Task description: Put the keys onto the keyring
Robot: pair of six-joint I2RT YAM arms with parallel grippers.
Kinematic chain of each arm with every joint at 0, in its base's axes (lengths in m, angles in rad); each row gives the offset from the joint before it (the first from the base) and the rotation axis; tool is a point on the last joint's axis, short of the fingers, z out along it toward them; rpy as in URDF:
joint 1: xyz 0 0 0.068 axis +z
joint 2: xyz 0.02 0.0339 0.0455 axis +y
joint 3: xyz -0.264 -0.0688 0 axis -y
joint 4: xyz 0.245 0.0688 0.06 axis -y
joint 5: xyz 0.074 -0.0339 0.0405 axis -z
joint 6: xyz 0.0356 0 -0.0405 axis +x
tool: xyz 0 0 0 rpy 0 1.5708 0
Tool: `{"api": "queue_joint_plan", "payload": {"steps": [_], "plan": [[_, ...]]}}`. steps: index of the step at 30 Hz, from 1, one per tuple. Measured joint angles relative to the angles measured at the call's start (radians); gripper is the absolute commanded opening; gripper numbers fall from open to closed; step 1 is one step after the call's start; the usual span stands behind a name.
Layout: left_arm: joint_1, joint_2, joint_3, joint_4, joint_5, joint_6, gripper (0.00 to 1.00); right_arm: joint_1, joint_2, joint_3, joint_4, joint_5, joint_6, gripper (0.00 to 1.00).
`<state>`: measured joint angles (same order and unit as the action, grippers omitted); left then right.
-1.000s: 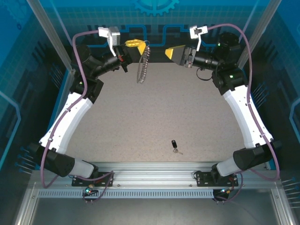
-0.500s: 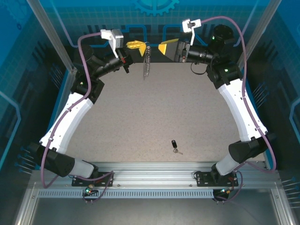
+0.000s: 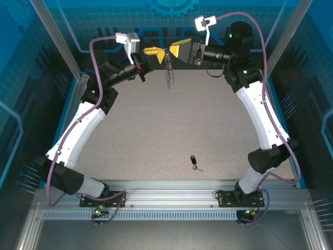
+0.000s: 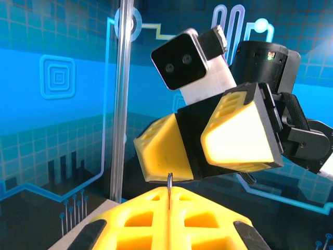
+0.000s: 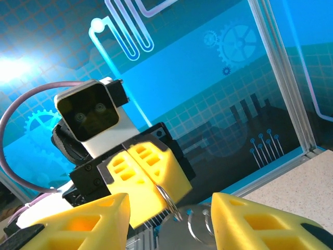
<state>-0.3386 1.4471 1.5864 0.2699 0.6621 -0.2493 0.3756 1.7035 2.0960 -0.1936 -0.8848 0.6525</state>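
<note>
Left claw (image 3: 152,51): pressed together, pinching keyring (image 4: 169,191); spiral cord (image 3: 169,74) dangling.
Right claw (image 3: 175,50): spread, facing left claw.
Key (image 3: 193,161): flat on worktop (image 3: 156,130), well apart.

Arms raised, left claw (image 3: 155,52) pinched tight, right claw (image 3: 174,50) parted (tips facing, close)

A robotics lab cell is showing here: silver aluminium frame posts (image 3: 57,39) are enclosing a speckled beige tabletop (image 3: 156,130), with blue gear-printed wall panels (image 3: 104,15) surrounding it.

No legible text, no labels, brands, numbers or signs on anything
</note>
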Motion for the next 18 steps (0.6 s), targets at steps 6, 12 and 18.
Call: {"api": "queue_joint_plan", "payload": {"steps": [6, 12, 18], "plan": [[-0.007, 0.013, 0.0, -0.003, 0.015, -0.019, 0.0, 0.005, 0.021, 0.024, -0.019, -0.022, -0.011, 0.41], [-0.015, 0.013, 0.0, -0.003, 0.016, -0.03, 0.0, 0.005, 0.027, 0.026, -0.042, -0.044, -0.034, 0.36], [-0.018, 0.021, 0.01, -0.003, 0.016, -0.034, 0.0, 0.005, 0.029, 0.026, -0.065, -0.064, -0.058, 0.22]]}}
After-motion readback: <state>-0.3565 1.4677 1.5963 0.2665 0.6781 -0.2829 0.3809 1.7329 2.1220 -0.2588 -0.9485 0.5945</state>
